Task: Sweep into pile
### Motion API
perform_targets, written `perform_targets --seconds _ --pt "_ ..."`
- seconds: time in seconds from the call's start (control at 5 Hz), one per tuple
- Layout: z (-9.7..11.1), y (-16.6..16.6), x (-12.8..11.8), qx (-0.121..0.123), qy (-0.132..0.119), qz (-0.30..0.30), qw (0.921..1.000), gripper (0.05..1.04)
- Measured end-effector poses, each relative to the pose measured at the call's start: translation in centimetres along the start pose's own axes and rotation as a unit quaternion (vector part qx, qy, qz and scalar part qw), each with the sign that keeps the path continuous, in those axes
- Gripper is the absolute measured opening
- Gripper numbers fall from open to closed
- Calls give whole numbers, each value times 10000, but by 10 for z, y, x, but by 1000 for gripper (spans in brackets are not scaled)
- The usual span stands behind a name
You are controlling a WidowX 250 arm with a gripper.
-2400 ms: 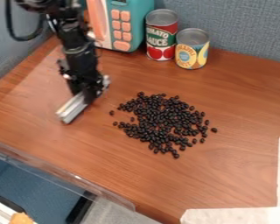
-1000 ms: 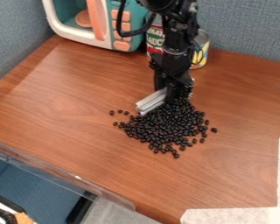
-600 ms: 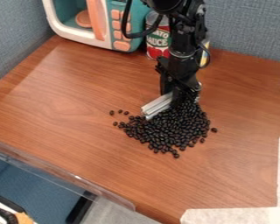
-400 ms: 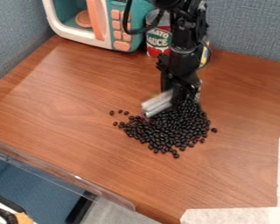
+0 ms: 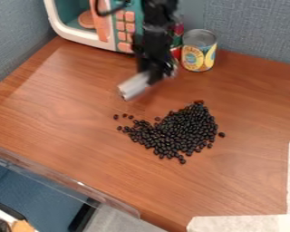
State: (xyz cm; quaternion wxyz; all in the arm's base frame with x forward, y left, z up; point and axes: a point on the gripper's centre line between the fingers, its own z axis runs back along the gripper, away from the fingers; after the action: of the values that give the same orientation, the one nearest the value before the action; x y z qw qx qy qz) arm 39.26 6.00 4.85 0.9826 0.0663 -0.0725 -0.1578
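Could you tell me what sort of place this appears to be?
Probably a robot test bench set up as a toy kitchen: a toy microwave and a food can stand on a wood-look tabletop, with fabric-covered partition panels behind.

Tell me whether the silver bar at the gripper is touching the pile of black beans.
Apart: in the camera view, bare wood shows between the silver bar and the black beans.

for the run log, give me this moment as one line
sweep into pile | gripper holding silver bar above bare wood behind black beans | few beans loose at left | not yet one pile
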Motion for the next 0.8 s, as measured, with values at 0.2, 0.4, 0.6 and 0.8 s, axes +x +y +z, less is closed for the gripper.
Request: perform_targets --seconds 0.2,0.4,0.6,0.8 --pt "2 11 -29 -25 53 310 9995 370" --pt "-8 26 -70 -156 254 844 9960 370" --pt "-19 29 -92 -249 403 1087 9930 370" --pt "-30 29 -106 -349 505 1423 9879 370"
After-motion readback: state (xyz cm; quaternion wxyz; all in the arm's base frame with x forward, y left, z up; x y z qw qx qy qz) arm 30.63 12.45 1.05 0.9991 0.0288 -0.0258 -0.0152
